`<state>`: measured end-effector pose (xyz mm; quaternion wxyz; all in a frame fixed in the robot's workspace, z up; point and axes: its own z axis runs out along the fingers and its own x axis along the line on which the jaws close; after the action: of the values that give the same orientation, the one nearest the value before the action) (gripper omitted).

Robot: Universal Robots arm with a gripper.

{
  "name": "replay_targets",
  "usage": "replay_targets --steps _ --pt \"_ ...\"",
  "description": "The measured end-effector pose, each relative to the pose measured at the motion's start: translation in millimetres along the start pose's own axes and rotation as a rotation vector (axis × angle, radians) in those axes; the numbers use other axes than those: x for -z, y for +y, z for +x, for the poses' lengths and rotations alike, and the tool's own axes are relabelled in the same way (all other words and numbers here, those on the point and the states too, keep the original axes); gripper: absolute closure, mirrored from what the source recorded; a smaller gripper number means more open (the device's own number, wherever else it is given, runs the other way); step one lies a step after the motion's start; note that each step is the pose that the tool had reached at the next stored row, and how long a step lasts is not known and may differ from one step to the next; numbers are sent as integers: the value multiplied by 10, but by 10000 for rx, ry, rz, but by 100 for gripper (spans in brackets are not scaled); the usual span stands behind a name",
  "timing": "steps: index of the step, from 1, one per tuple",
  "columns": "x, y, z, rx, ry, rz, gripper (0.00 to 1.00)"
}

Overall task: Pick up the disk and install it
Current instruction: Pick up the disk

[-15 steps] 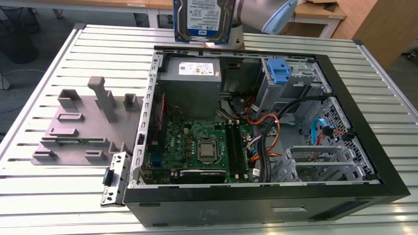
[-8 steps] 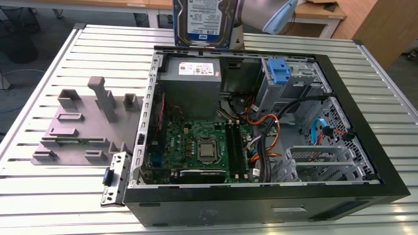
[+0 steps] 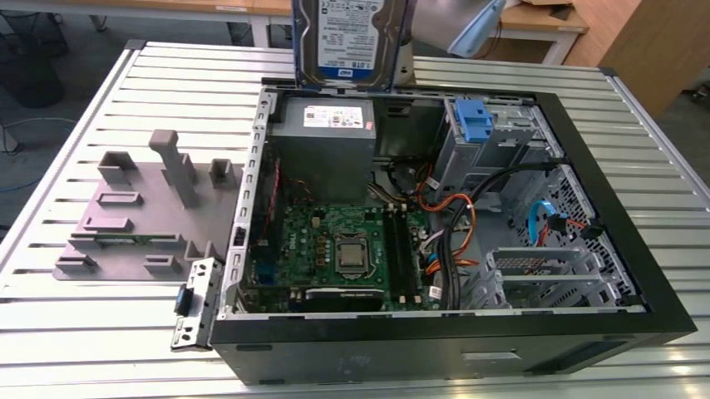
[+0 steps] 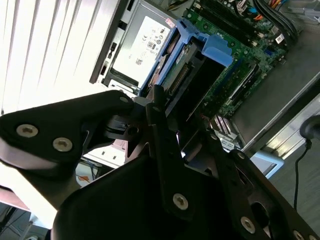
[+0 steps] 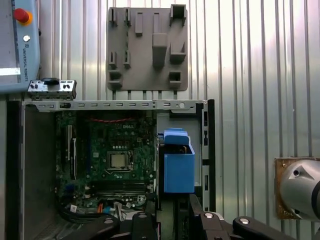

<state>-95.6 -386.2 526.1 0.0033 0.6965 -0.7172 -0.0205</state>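
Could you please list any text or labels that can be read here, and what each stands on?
No print here can be read for sure.
Disk: white-and-blue label, print too small.
Power supply: white sticker, print too small.
Motherboard: white markings, too small.
Control pendant: lettering along its edge, too small.

disk (image 3: pixel 349 37): 1, silver with a blue frame.
my end effector (image 4: pixel 182 114): 1; I count 2 fingers (image 4: pixel 162 130) on it.
computer case (image 3: pixel 608 212): 1, black, side open.
bench (image 3: pixel 89 349): 1, ribbed metal.
power-supply box (image 3: pixel 327 150): 1, grey, white sticker.
motherboard (image 3: pixel 332 241): 1, green.
processor socket (image 3: pixel 352 256): 1.
blue clip (image 3: pixel 474 120): 1, tall and narrow.
grey fixture plate (image 3: pixel 122 233): 1; I leave its slots uncounted.
metal port bracket (image 3: pixel 191 303): 1.
pendant (image 5: pixel 20 55): 1.
red button (image 5: pixel 20 15): 1.
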Motion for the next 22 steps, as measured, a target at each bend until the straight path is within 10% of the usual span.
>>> replay_targets --steps 7,22 --pt "5 -6 203 -3 -1 1 65" --pt "7 -8 276 -3 12 1 65"
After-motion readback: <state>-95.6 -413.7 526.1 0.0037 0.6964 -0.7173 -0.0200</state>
